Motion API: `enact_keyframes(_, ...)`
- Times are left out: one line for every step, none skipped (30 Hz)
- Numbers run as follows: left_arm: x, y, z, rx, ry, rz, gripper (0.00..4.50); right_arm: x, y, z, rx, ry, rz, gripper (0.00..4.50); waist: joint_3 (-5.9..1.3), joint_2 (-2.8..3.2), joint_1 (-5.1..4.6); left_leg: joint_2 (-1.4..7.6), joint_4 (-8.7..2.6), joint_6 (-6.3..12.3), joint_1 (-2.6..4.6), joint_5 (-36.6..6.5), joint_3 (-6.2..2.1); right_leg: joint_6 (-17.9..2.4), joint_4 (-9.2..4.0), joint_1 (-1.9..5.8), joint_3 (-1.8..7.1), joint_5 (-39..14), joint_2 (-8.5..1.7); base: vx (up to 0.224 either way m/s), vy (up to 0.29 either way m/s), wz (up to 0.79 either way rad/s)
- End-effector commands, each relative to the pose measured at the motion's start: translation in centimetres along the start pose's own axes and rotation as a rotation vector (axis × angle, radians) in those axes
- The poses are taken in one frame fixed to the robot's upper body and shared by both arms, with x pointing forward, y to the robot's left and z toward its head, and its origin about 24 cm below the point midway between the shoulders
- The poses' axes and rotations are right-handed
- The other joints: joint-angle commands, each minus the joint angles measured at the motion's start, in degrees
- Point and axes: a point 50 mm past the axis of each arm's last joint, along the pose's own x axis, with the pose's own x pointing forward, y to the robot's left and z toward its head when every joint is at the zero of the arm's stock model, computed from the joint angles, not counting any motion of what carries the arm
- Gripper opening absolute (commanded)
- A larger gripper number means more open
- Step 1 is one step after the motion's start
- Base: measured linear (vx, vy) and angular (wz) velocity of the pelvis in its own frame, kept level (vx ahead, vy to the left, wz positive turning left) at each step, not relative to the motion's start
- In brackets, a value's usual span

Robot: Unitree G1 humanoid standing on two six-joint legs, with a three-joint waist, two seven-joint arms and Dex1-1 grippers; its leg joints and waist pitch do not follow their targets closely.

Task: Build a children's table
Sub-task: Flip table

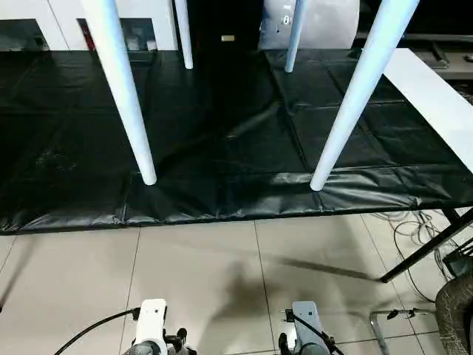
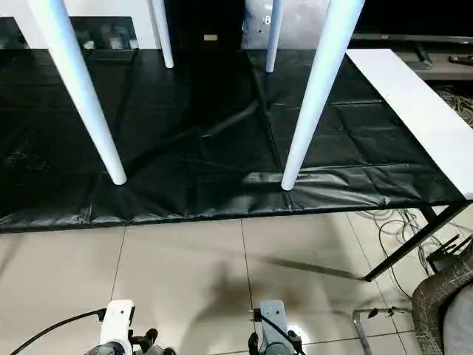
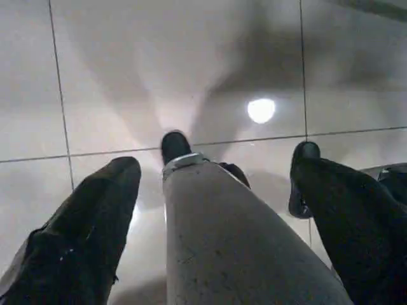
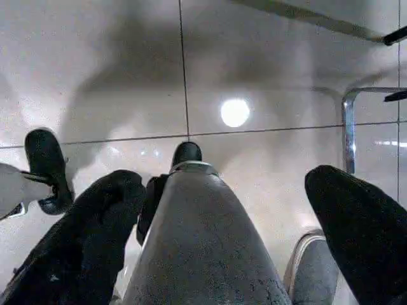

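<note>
Legs first: four white legs stand on a black mat (image 1: 222, 148), two near ones, the near left leg (image 1: 126, 89) and the near right leg (image 1: 355, 96), and two far ones, the far left leg (image 1: 183, 33) and the far right leg (image 1: 293, 37). All rise out of the top of the head views, so the table seems to stand upright with its top above the frame; the top itself cannot be seen. A white board (image 1: 436, 96) lies at the right of the mat.

Both grippers hang low over the tiled floor (image 1: 199, 281), well apart from the legs. The left gripper (image 3: 210, 190) has its fingers (image 3: 89, 222) spread wide with nothing between them, and the right gripper (image 4: 229, 216) likewise stands wide open and empty, fingers (image 4: 356, 222) apart.

Risks, as a judgement: the near legs lean as they rise, though this may be the camera's angle; if a leg is not fully seated in its socket, a nudge could loosen it or tip the table. The mat is wrinkled near its front edge, so a foot could slide or catch there. Cables (image 1: 414, 229) and a black stand (image 1: 421, 255) lie on the floor to the right, and a chrome frame (image 1: 392, 322) sits near the right arm; a sweep that way could snag them.

Writing: no brand, label or text can be read anywhere. A small pale tag (image 1: 228, 38) at the back is too small to make out.
</note>
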Motion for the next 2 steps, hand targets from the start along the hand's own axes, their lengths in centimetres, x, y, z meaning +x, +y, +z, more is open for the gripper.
enact_keyframes(-0.22, -0.11, -1.57, -0.008, 0.060, -0.005, 4.37, -3.72, 11.54, -1.94, 0.059, 0.131, 0.275, 4.50, -1.38, 0.60, -0.09, 4.31, -4.90, 3.09, 1.11, -13.99, -1.70, -14.45, -3.73, 0.76, 2.68, 2.50, -4.05, 0.000, 0.000, 0.00)
enact_keyframes(-0.22, -0.11, -1.57, -0.008, 0.060, -0.005, 4.37, -3.72, 11.54, -1.94, 0.059, 0.131, 0.275, 4.50, -1.36, 0.56, -0.10, 4.32, -4.91, 3.15, 1.12, -14.06, -1.67, -14.48, -3.76, 0.75, 2.69, 2.30, -4.04, 0.000, 0.000, 0.00)
